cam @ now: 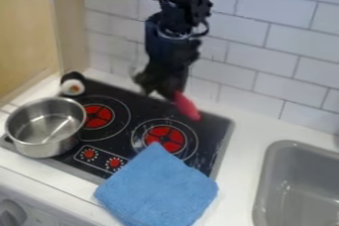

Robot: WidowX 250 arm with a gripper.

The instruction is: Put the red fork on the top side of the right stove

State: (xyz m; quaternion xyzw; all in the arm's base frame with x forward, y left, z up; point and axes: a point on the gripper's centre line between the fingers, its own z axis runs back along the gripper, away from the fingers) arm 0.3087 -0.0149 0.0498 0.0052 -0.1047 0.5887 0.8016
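"Spotted the fork [187, 107]?"
"Did, at the jaws' lower end, near the right burner [165, 138]."
"Checked the jaws?"
"Couldn't tell if spread or pinching. Saw a pot [39, 146] on the stove [149, 108]."

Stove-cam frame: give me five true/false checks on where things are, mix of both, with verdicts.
1. The pot is at the left side of the stove. True.
2. The cloth is in the sink. False: it lies across the stove's front edge and onto the counter.
3. The red fork is at the lower end of the gripper. True.
4. The pot hides the whole left burner. False: its red middle shows beside the pot.
5. Two red dials show between pot and cloth. True.
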